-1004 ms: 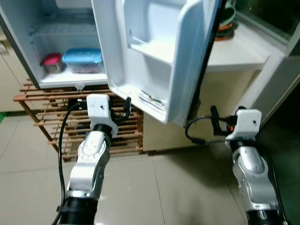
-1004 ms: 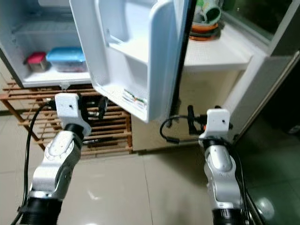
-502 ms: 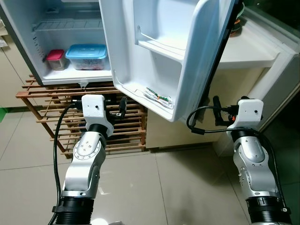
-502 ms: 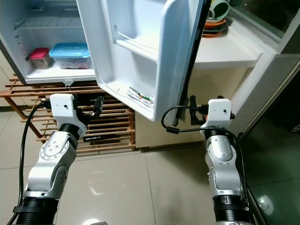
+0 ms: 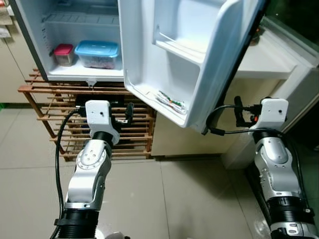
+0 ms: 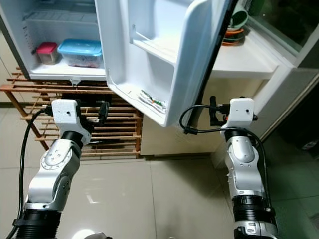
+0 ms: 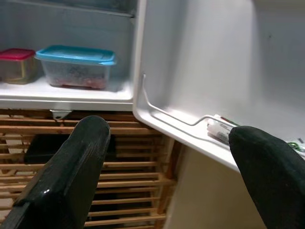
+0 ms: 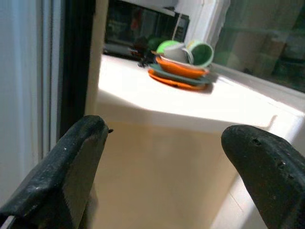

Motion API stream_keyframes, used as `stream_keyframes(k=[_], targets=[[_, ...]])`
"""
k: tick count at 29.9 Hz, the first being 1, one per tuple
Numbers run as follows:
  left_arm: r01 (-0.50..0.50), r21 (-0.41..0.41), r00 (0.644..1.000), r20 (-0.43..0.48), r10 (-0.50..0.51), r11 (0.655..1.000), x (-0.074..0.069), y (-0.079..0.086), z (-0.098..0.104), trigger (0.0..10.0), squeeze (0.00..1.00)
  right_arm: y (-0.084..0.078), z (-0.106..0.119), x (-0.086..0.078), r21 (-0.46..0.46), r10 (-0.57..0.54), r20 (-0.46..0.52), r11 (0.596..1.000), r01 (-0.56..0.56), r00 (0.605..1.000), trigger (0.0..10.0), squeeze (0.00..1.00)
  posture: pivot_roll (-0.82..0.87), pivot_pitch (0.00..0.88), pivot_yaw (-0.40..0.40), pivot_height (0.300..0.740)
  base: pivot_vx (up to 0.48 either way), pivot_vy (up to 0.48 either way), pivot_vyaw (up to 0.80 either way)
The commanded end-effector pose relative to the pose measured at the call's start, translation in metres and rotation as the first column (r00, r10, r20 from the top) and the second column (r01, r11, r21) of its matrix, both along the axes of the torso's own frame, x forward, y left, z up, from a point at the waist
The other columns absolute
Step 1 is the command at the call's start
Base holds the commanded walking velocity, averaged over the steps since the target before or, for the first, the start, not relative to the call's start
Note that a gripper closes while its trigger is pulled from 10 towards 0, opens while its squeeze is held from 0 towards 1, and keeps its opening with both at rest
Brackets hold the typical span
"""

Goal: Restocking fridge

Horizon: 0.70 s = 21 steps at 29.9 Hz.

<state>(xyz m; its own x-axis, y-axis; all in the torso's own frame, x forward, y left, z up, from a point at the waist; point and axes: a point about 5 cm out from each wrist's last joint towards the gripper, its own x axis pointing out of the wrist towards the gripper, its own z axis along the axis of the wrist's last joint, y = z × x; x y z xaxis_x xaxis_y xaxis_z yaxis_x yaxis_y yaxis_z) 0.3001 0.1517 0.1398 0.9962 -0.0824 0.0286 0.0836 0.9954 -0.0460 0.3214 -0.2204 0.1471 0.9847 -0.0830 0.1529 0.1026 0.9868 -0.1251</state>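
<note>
Two tubs (image 5: 84,53) sitting at fridge (image 5: 75,74) shelf's front edge, door (image 5: 189,55) now hanging nearer; left gripper (image 7: 162,176) and right gripper (image 8: 162,167) gaping empty below

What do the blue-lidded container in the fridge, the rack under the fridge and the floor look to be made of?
Blue-lidded container: likely plastic; its cloudy see-through walls show dark contents under an opaque matte lid. Rack: looks like wood, warm brown slats, though grain is too fine to confirm. Floor: apparently glazed tile; pale squares with thin joint lines and glossy reflections.
</note>
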Motion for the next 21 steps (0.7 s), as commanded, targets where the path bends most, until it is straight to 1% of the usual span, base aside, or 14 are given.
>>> stream_keyframes(k=[1, 2, 5, 9, 11, 13, 14, 16, 17, 19, 21], targets=[[0.025, 0.002, 1.000, -0.004, -0.025, 1.000, 0.003, -0.007, 0.001, 10.0, 0.00, -0.006, -0.004, 0.000, 0.025, -0.016, -0.023, 1.000, 0.017, 1.000, 10.0, 0.05, 0.02, 0.017, -0.058, 0.740, 0.000, 0.000, 0.00], [0.029, -0.004, 1.000, -0.006, -0.029, 1.000, 0.004, -0.009, 0.001, 10.0, 0.00, -0.008, -0.005, 0.000, 0.037, -0.024, -0.027, 0.999, 0.025, 0.999, 10.0, 0.05, 0.00, 0.019, -0.055, 0.740, 0.000, 0.000, 0.00], [0.031, -0.014, 0.999, -0.015, -0.031, 0.999, 0.005, -0.011, -0.001, 10.0, 0.00, -0.009, -0.002, -0.001, 0.035, -0.026, -0.020, 0.999, 0.026, 0.999, 10.0, 0.05, -0.02, 0.020, -0.050, 0.740, 0.000, 0.000, 0.00], [0.044, -0.013, 0.998, -0.036, -0.045, 0.999, 0.004, -0.013, -0.006, 10.0, 0.00, -0.015, -0.001, -0.007, 0.033, -0.034, -0.019, 0.999, 0.034, 0.999, 10.0, 0.05, -0.05, 0.023, -0.034, 0.740, 0.000, 0.000, 0.00], [0.057, -0.005, 0.997, -0.045, -0.057, 0.998, 0.005, -0.014, -0.007, 10.0, 0.00, -0.021, -0.006, -0.012, 0.026, -0.052, -0.035, 0.998, 0.053, 0.998, 10.0, 0.05, -0.05, 0.025, -0.029, 0.740, 0.000, 0.000, 0.00], [0.059, -0.003, 0.997, -0.047, -0.059, 0.998, 0.006, -0.014, -0.008, 10.0, 0.00, -0.023, -0.008, -0.013, 0.023, -0.064, -0.042, 0.998, 0.065, 0.997, 10.0, 0.05, -0.05, 0.025, -0.021, 0.740, 0.000, 0.000, 0.00], [0.057, 0.006, 0.997, -0.058, -0.057, 0.998, 0.007, -0.012, -0.011, 10.0, 0.00, -0.028, -0.010, -0.013, 0.017, -0.095, -0.045, 0.995, 0.096, 0.994, 10.0, 0.05, -0.05, 0.025, -0.021, 0.740, 0.000, 0.000, 0.00], [0.048, 0.018, 0.996, -0.075, -0.047, 0.999, 0.008, -0.009, -0.016, 10.0, 0.00, -0.032, -0.009, -0.011, 0.006, -0.120, -0.041, 0.993, 0.120, 0.992, 10.0, 0.05, -0.05, 0.023, -0.017, 0.740, 0.000, 0.000, 0.00], [0.032, 0.024, 0.995, -0.096, -0.029, 0.999, 0.008, -0.004, -0.022, 10.0, 0.00, -0.037, -0.010, -0.008, -0.007, -0.145, -0.043, 0.989, 0.145, 0.988, 10.0, 0.05, -0.05, 0.023, -0.017, 0.740, 0.000, 0.000, 0.00], [0.027, 0.033, 0.993, -0.119, -0.023, 0.999, 0.008, -0.001, -0.030, 10.0, 0.00, -0.039, -0.010, -0.003, -0.018, -0.151, -0.050, 0.988, 0.151, 0.987, 10.0, 0.05, -0.04, 0.021, -0.014, 0.740, 0.000, 0.000, 0.00], [0.023, 0.063, 0.990, -0.139, -0.014, 0.998, 0.008, 0.003, -0.038, 10.0, 0.00, -0.040, -0.009, 0.002, -0.034, -0.153, -0.050, 0.988, 0.151, 0.987, 10.0, 0.06, -0.04, 0.019, -0.016, 0.740, 0.000, 0.000, 0.00]])
